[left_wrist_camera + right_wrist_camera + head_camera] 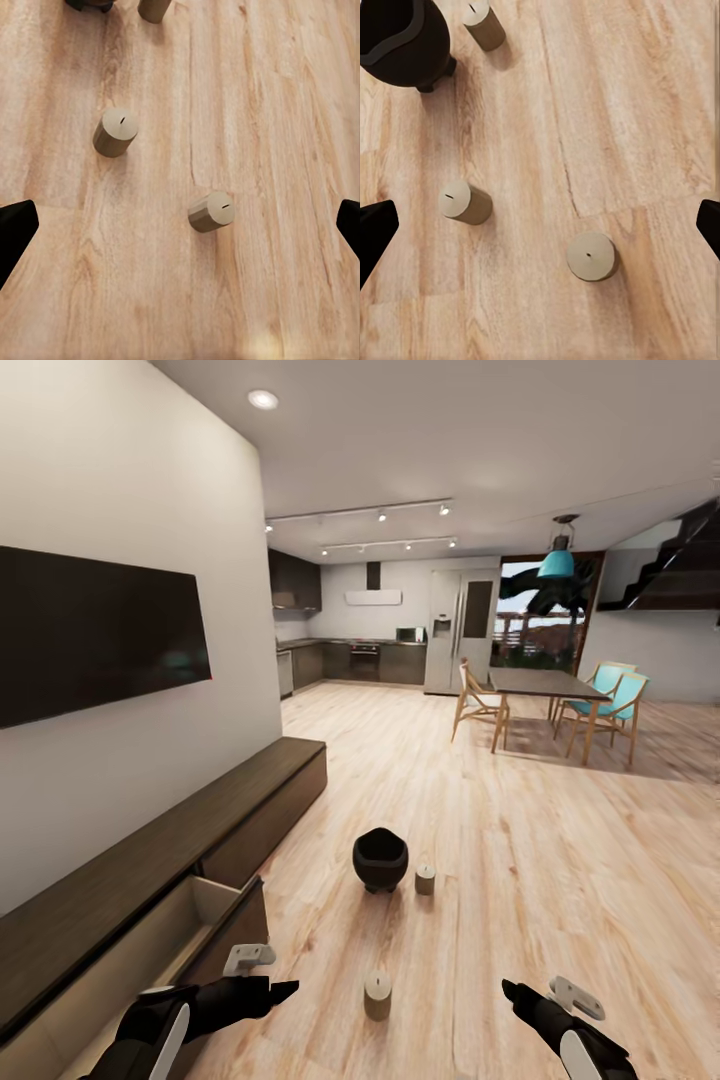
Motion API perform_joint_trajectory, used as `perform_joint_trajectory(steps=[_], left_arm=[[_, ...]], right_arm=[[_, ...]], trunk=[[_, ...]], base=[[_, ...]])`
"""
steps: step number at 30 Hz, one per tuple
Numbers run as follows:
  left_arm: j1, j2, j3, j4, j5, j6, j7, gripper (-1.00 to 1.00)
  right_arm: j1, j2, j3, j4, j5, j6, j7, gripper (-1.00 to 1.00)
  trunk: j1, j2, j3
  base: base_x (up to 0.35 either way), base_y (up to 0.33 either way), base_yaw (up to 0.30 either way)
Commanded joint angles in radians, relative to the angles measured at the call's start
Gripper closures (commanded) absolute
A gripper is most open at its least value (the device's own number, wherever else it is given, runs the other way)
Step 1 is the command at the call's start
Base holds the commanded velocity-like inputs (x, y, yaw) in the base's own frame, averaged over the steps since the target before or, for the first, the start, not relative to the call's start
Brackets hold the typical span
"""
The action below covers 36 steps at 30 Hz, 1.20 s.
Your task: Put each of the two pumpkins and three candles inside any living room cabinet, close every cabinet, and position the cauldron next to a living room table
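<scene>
Three beige candles stand upright on the wood floor, counted in the right wrist view: one just beside the cauldron, one in the middle and one nearer the camera. The head view shows two of them, one just right of the single black cauldron, the other between the two claws. Left claw and right claw both hang low over the floor, jaws spread wide apart, gripping nothing. One long dark cabinet runs along the left wall, one drawer pulled open with a pale interior.
</scene>
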Motion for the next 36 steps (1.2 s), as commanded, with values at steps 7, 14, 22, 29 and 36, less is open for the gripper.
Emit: perform_joint_trajectory(steps=[7, 14, 22, 29, 36], left_arm=[[0.0, 0.0, 0.001, -0.001, 0.006, 0.008, 0.001, -1.0], [-0.002, -0.001, 0.002, 0.008, 0.002, 0.008, 0.031, -1.0], [-0.019, -0.097, 0.004, 0.087, 0.013, 0.01, 0.446, -1.0], [-0.079, -0.112, 0.006, 0.208, 0.015, -0.031, 0.533, -1.0], [-0.09, -0.112, 0.006, 0.264, 0.016, -0.079, 0.54, -1.0]], right_arm=[[-0.001, 0.001, 0.002, -0.002, -0.01, 0.004, -0.007, -1.0], [-0.001, 0.004, 0.067, -0.003, -0.01, 0.009, -0.008, -1.0], [-0.005, -0.006, 0.285, 0.021, -0.012, 0.018, -0.02, -1.0], [-0.005, -0.026, 0.288, 0.078, -0.02, 0.006, -0.018, -1.0], [-0.005, -0.029, 0.285, 0.089, -0.022, -0.032, -0.015, -1.0]], trunk=[[0.0, -0.001, 0.008], [0.0, -0.001, 0.015], [0.0, -0.001, 0.017], [0.0, -0.001, 0.017], [0.0, -0.001, 0.017]], base=[[0.0, 0.0, -0.197], [0.0, 0.0, -0.18], [0.0, 0.0, -0.03], [0.0, 0.0, -0.002], [0.0, 0.0, 0.0]])
